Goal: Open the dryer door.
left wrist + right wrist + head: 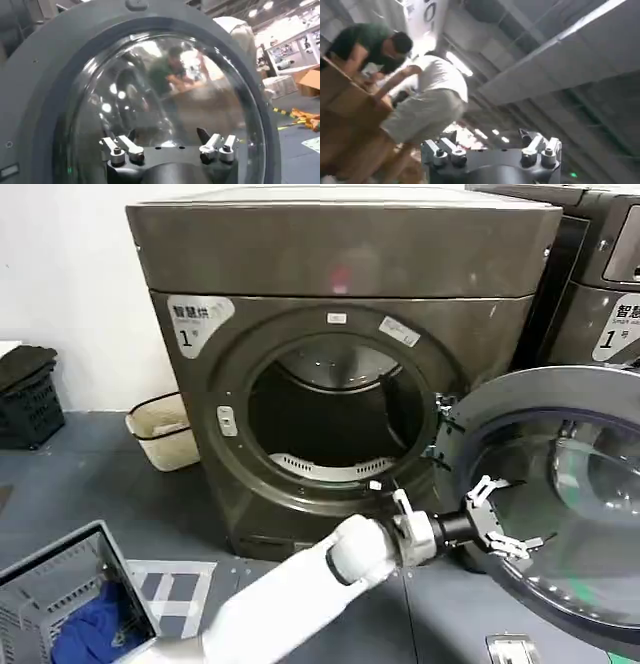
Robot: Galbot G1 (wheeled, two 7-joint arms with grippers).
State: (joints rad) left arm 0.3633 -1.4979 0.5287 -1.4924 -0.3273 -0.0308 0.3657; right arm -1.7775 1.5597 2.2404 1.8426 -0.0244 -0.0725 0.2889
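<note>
The door is standing swung wide open to the right of the dryer, hinged at the right edge of the drum opening, with its grey inner face and clear domed window facing the robot. The drum opening is lying fully exposed, dark inside.

The left arm is reaching from low centre across to the right. The left gripper is sitting against the lower left part of the door's inner face, at the edge of the dome. Its fingers are standing spread apart and are gripping nothing; in the left wrist view the tips are pointing at the dome, close to it, contact not resolvable.

The right gripper is showing in its wrist view, pointing up toward a ceiling, fingers apart and holding nothing.

A basket is sitting on the floor left of the dryer. A second machine is standing behind, to the right.
</note>
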